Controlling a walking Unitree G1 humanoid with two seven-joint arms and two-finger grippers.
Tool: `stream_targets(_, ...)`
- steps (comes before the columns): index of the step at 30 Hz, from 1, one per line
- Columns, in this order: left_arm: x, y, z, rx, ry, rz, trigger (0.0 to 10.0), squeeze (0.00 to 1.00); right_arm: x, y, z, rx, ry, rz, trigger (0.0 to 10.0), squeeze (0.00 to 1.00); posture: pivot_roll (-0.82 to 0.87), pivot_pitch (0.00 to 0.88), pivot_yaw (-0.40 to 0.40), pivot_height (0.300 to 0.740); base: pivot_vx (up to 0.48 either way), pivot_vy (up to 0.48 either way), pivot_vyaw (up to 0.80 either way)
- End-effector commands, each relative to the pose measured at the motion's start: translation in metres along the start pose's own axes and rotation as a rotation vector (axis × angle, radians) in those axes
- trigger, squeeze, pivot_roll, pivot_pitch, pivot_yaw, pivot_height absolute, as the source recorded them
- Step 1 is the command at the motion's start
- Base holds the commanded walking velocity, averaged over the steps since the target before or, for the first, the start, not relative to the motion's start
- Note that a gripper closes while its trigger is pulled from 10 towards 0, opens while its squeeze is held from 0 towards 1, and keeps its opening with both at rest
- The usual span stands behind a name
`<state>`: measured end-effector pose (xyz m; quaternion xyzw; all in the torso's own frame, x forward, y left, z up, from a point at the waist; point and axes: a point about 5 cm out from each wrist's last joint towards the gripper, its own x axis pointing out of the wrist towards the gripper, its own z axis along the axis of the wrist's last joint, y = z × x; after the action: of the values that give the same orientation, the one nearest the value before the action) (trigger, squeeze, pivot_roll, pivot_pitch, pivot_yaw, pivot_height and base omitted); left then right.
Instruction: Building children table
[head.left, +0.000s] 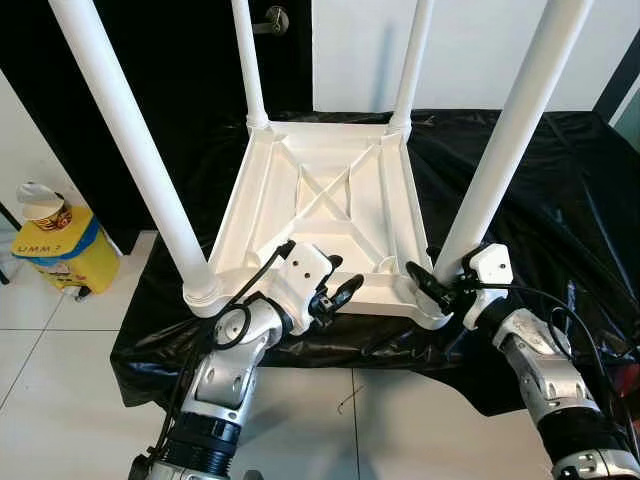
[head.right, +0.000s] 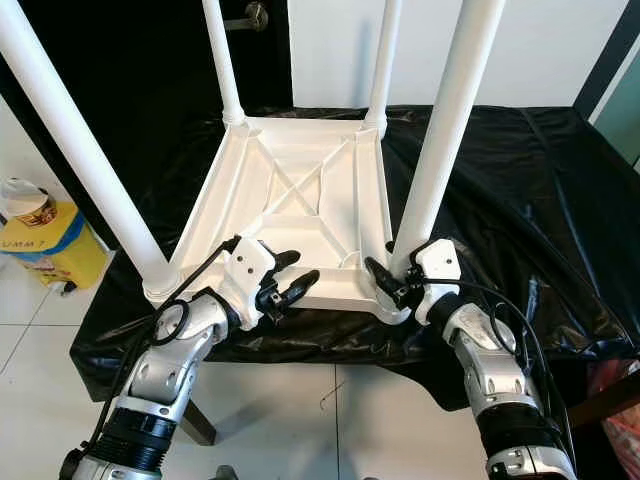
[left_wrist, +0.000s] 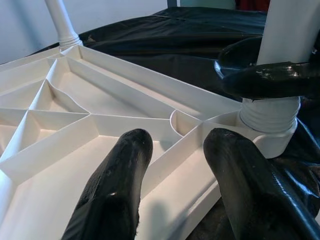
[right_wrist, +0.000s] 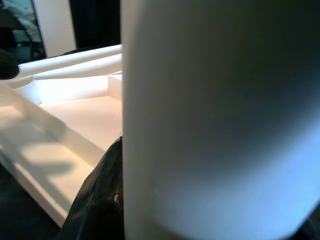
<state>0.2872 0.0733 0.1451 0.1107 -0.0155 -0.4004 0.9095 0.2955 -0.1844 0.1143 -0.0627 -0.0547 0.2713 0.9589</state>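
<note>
An upturned white children's table (head.left: 320, 200) lies on a black-draped table (head.left: 560, 190); the left hand (head.left: 335, 295), fingers apart, straddles its near rim, while the right hand (head.left: 440, 280) clamps the near-right leg (head.left: 500, 150).

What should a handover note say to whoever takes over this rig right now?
Left tool: open, fingers over the near edge of the upside-down white tabletop.
Right tool: around the base of the near right leg; grip state unclear.
Done: all four legs stand in their corner sockets; tabletop rests on the black sheet.
Left: confirm that leg's tightness, then probably turn the table upright.
</note>
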Motion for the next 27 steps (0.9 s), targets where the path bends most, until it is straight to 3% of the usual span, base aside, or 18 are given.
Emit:
stream_targets(1,0.0,0.004,-0.001,0.0,0.007,0.066,10.0,0.0,-0.005,0.004,-0.01,0.028,0.048,-0.018,10.0,0.0,0.02,0.0,-0.035,0.74,0.0,0.0,0.0)
stream_targets(6,-0.001,0.002,-0.001,-0.02,0.004,0.071,10.0,0.0,-0.008,0.009,-0.014,0.038,0.071,-0.11,10.0,0.0,0.01,0.0,-0.042,0.74,0.0,0.0,0.0)
stream_targets(11,-0.002,-0.003,-0.003,-0.039,0.004,0.075,10.0,0.0,-0.006,0.023,-0.014,0.066,0.067,-0.243,10.0,0.0,0.02,0.0,-0.049,0.74,0.0,0.0,0.0)
stream_targets(16,-0.004,-0.003,-0.005,-0.043,0.01,0.08,10.0,0.0,-0.004,0.024,-0.015,0.076,0.069,-0.349,10.0,0.0,0.02,0.0,-0.051,0.74,0.0,0.0,0.0)
stream_targets(20,-0.005,0.002,-0.005,-0.042,0.013,0.101,10.0,0.0,-0.004,0.027,-0.017,0.069,0.089,-0.552,10.0,0.0,0.03,0.0,-0.052,0.74,0.0,0.0,0.0)
stream_targets(24,-0.005,0.002,-0.005,-0.042,0.013,0.102,10.0,0.0,-0.004,0.027,-0.017,0.071,0.091,-0.573,10.0,0.0,0.03,0.0,-0.052,0.74,0.0,0.0,0.0)
stream_targets(27,-0.006,0.005,-0.005,-0.038,0.011,0.107,10.0,0.0,0.002,0.038,-0.017,0.116,0.095,-0.582,10.0,0.0,0.03,0.0,-0.045,0.74,0.0,0.0,0.0)
